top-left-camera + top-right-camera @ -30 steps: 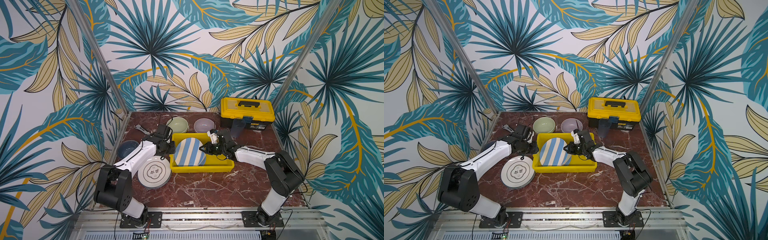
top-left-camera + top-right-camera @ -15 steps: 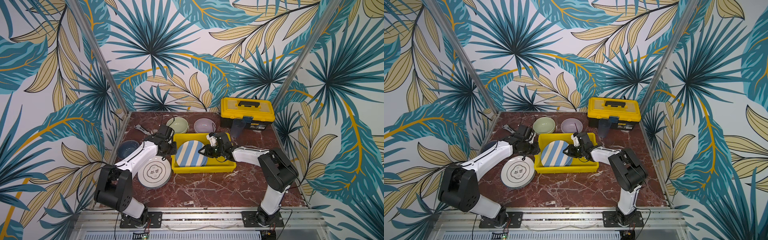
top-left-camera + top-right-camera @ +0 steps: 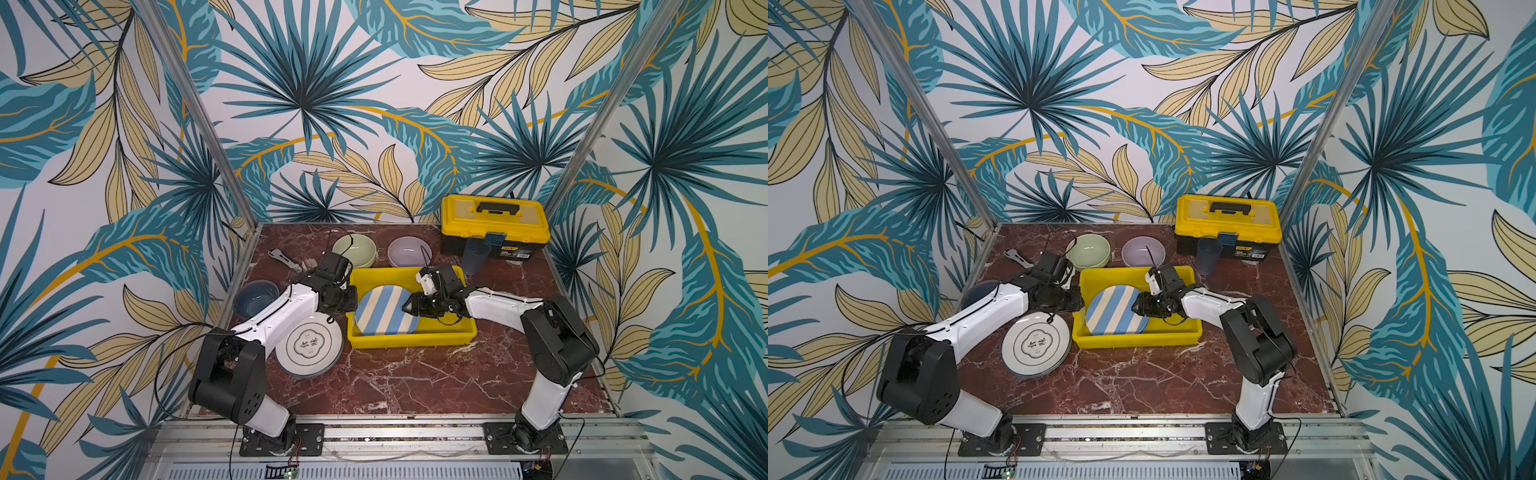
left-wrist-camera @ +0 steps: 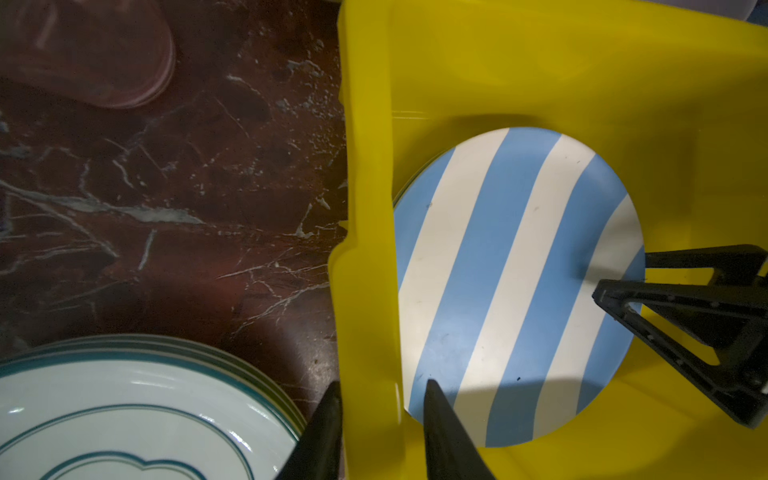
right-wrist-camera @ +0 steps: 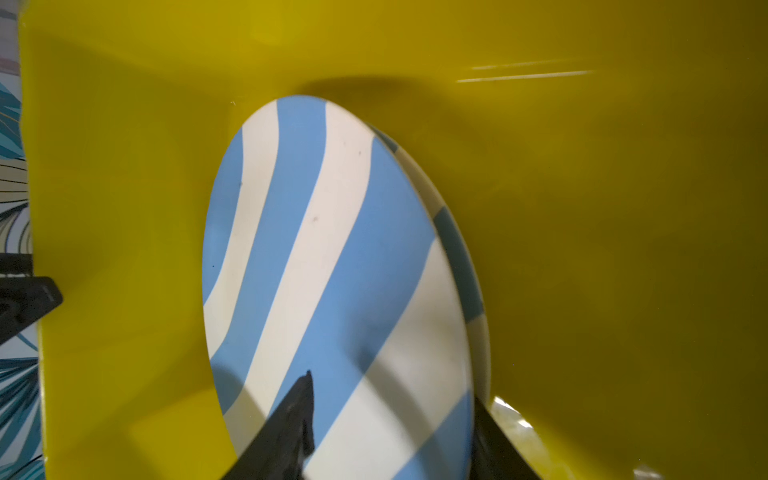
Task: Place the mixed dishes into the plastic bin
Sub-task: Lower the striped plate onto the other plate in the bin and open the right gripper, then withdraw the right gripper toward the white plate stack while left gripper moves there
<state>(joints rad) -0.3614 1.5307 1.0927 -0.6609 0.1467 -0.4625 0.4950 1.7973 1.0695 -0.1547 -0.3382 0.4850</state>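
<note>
Between the jaws of the right tool point(image 5: 390, 388): near rim of the top striped plate point(image 5: 332, 249). Jaws apart, one finger over the striped face, the other past the edge on the underside; no pinch visible from the right wrist. Directly under that plate: second striped plate point(image 5: 459, 249), only a dark sliver of rim showing. Both inside the plastic bin point(image 3: 415, 334), toward the end away from this tool's wrist. Top plate possibly a little tilted; exact seating not resolvable.

Handling, judged: rigid dishware, material not identifiable. Stiff, smooth, likely slippery at the rim, liable to chip if dropped onto its mate. Thin rim the only purchase: take by the edge, one finger above and one below, and lower rather than drop.

Pose, right: forearm low and nearly level over the bin's end, wrist inside the walls, fingers pointing across toward the left tool point(image 4: 380, 395).

Left tool: beyond the plates, closed on the bin's side wall, one finger outside and one inside, seemingly steadying it. Left forearm stretched forward over the stack of white emblem plates point(image 3: 309, 345), just beside that tool on the desk point(image 3: 415, 382).

Farther out, not yet binned:
- pale green bowl point(image 3: 355, 249), just behind the left tool's wrist
- lilac bowl point(image 3: 409, 250), just behind the right tool's wrist
- blue-grey bowl point(image 3: 255, 293), outboard of the left forearm
- tumbler point(image 3: 475, 254), farther out, in front of the yellow toolbox point(image 3: 494, 220)
</note>
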